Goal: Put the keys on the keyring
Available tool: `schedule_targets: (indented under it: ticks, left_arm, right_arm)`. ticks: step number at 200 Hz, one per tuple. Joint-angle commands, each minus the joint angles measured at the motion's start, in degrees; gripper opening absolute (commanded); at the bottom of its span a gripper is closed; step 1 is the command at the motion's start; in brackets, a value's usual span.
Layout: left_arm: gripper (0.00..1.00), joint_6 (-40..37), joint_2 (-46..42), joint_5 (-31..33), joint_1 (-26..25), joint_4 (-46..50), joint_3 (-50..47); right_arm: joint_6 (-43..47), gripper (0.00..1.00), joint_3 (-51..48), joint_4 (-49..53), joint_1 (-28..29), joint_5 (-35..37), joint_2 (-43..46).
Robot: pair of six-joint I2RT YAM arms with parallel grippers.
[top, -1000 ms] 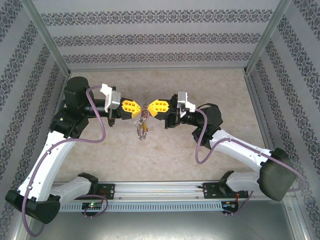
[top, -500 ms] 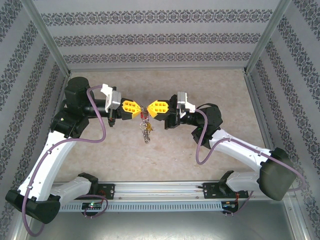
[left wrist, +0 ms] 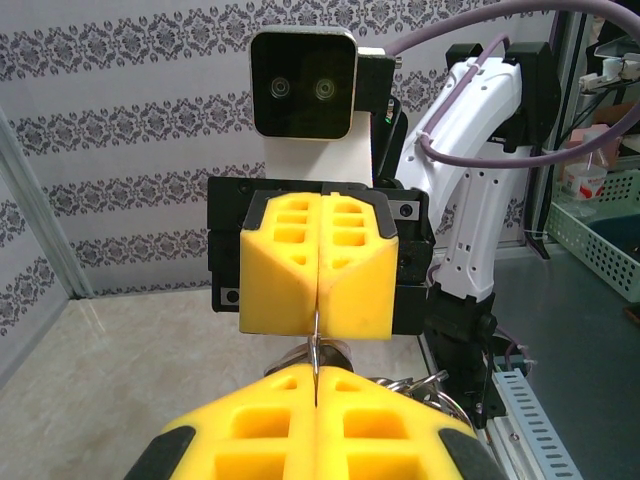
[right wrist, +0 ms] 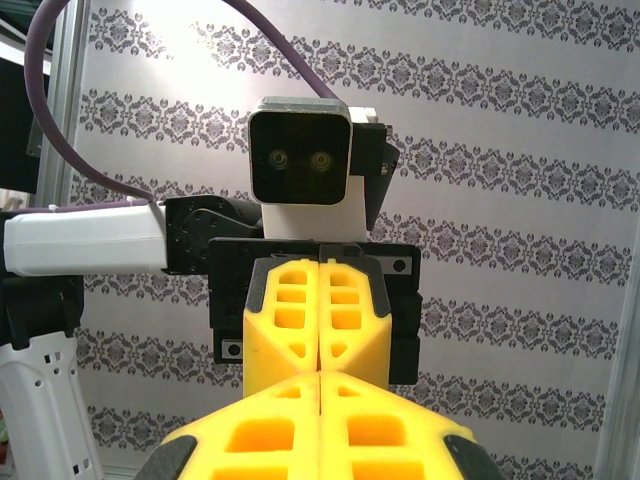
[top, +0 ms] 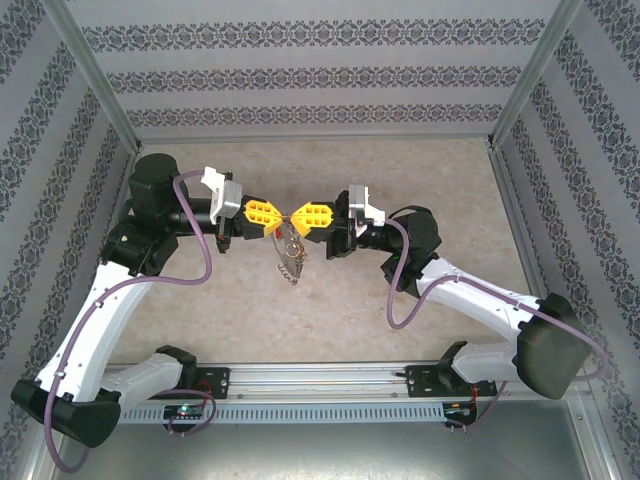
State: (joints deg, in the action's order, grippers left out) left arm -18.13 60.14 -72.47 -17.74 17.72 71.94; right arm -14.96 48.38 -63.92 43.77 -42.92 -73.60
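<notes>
1. The left gripper (top: 279, 217) and the right gripper (top: 296, 219) meet tip to tip in the air above the middle of the bench (top: 400, 170), well apart from all its edges.
2. The left gripper's yellow fingers (left wrist: 250, 430) are pressed flat together, leaving only a hairline seam between them.
3. The left wrist view shows a thin grey wire rising out of that seam. This is the keyring (left wrist: 315, 347), seen edge-on, so the left jaws are clamped on it.
4. The right gripper's yellow fingers (left wrist: 275, 265) face the left wrist camera and are also shut, pad against pad.
5. The wire runs up into the bottom of the right gripper's seam, so these jaws seem to pinch the same loop. The contact is too narrow to be sure from this angle.
6. From above, the rest of the keyring hangs below the two meeting tips, tilted towards the near edge of the bench and not touching the surface.
7. The keys (left wrist: 425, 385) bunch on the loop as small silvery pieces just right of the left gripper's fingers.
8. In the right wrist view, the left gripper sits straight ahead with its jaws closed.
</notes>
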Motion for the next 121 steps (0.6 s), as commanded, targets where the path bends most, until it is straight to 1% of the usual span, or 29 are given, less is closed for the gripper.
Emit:
schedule_targets:
  ticks: [1,65,121]
  left_arm:
    - [0.0,0.7,-0.3,-2.7,0.5,-4.6,0.3]
    - [0.0,0.7,0.0,-1.8,0.5,-4.4,0.4]
    - [0.0,1.3,0.1,-1.8,0.6,-4.6,0.7]
  right_arm:
    - [1.1,0.0,1.5,1.0,0.6,-1.2,-0.7]
    - [3.7,0.0,2.8,3.4,1.3,-3.2,0.0]
    - [12.0,0.0,4.3,14.4,2.4,-4.5,2.1]
